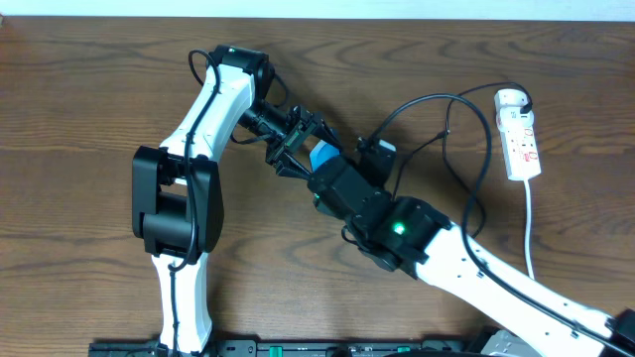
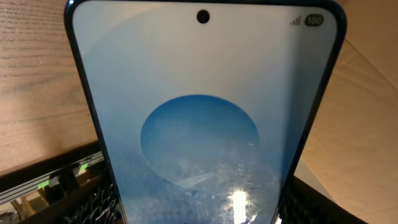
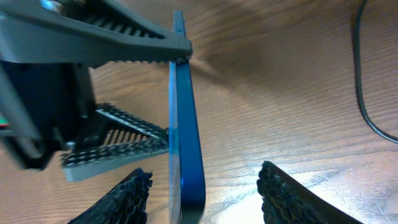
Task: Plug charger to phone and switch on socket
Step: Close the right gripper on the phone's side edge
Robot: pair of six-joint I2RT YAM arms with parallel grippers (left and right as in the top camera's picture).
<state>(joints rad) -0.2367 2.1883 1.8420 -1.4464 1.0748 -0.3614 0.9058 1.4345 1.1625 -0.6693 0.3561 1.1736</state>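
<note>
The phone point(image 1: 322, 156) is held off the table on its edge, its blue-cyan screen point(image 2: 199, 124) filling the left wrist view. My left gripper point(image 1: 293, 142) is shut on the phone, one finger on each long side point(image 2: 199, 208). My right gripper point(image 1: 330, 181) is open, its two fingers either side of the phone's blue edge point(image 3: 186, 143) with gaps on both sides point(image 3: 204, 175). The charger's black cable point(image 1: 427, 102) loops from the white socket point(image 1: 522, 139) toward the phone and also shows in the right wrist view point(image 3: 365, 93). Its plug tip is hidden.
A small black block point(image 1: 378, 156) sits on my right gripper just right of the phone, on the cable's run. The socket's white cord point(image 1: 530, 223) runs toward the front right. The left arm's black base point(image 1: 227, 347) stands at front left.
</note>
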